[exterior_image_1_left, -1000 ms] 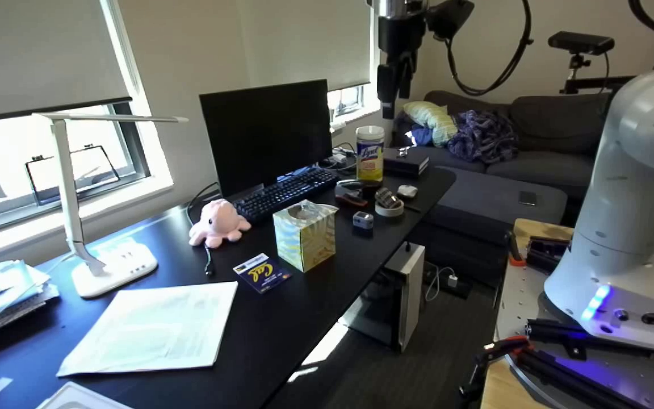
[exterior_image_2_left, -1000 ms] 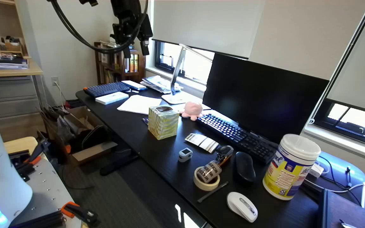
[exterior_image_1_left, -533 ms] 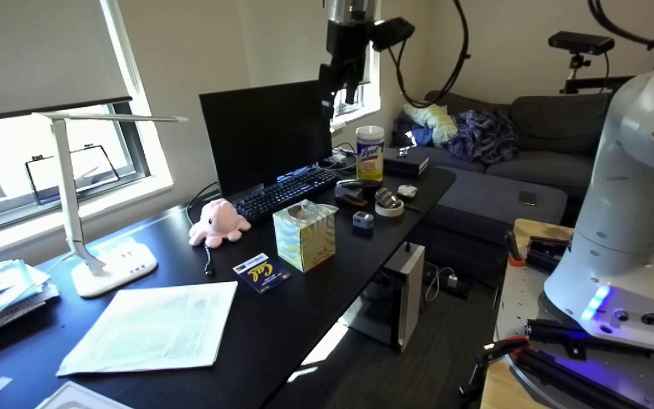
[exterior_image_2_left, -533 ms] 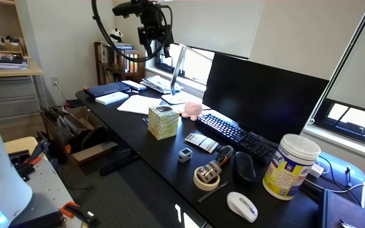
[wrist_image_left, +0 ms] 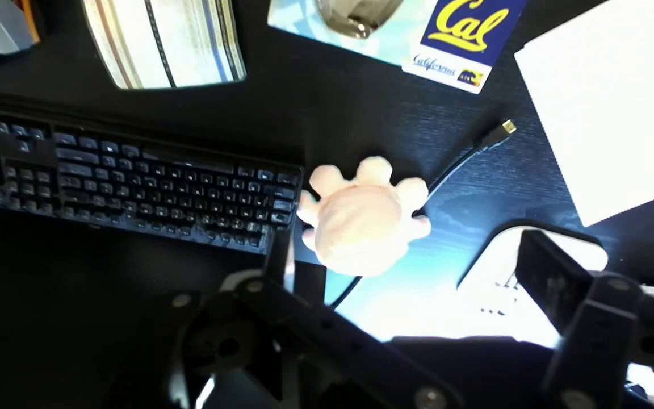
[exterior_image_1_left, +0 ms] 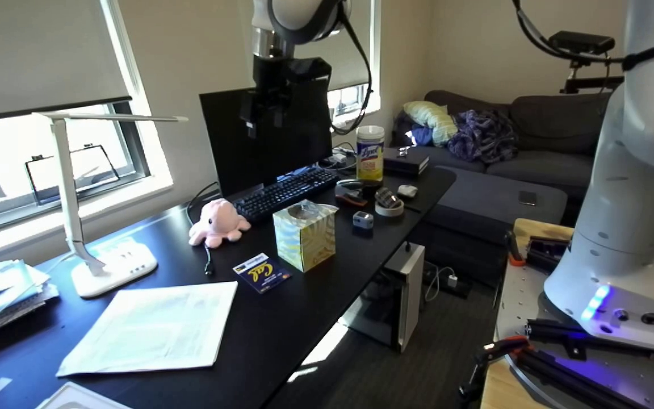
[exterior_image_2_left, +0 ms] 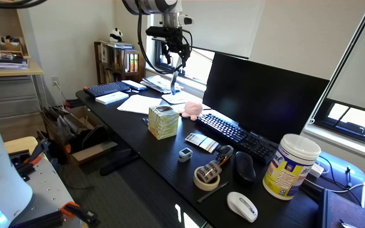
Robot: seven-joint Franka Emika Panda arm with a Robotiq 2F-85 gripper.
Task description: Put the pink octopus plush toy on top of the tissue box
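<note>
Clearly, the whole job is left: the pink octopus plush toy is ungrasped and not on the tissue box.
Your gripper hangs above the desk, spread wide and holding nothing. The toy sits toward the desk's back edge, just beside the keyboard; the box stands nearer the front edge, facing the robot base. Probably left for you: descend, grasp, lift, carry across, set down.
</note>
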